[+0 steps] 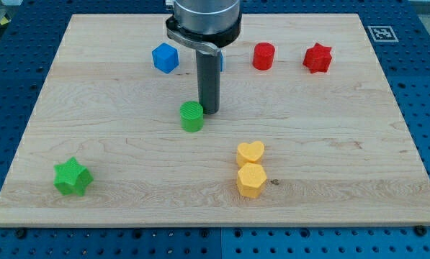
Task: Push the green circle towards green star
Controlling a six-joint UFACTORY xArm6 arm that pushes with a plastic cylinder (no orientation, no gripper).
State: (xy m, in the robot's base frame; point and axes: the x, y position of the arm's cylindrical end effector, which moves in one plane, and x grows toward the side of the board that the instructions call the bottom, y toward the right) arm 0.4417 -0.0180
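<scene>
The green circle [192, 116] stands near the board's middle, a little left of centre. My tip [209, 111] is right beside it, on its upper right side, touching or nearly touching. The green star [73, 177] lies far off at the view's lower left. The rod rises from the tip to the arm's grey body at the view's top and hides most of a blue block [219, 60] behind it.
A blue cube [165, 57], a red cylinder [263, 55] and a red star [317, 57] line the view's top. A yellow heart [250, 152] and a yellow hexagon [251, 180] sit together at lower centre right. The wooden board [387, 144] lies on a blue pegboard.
</scene>
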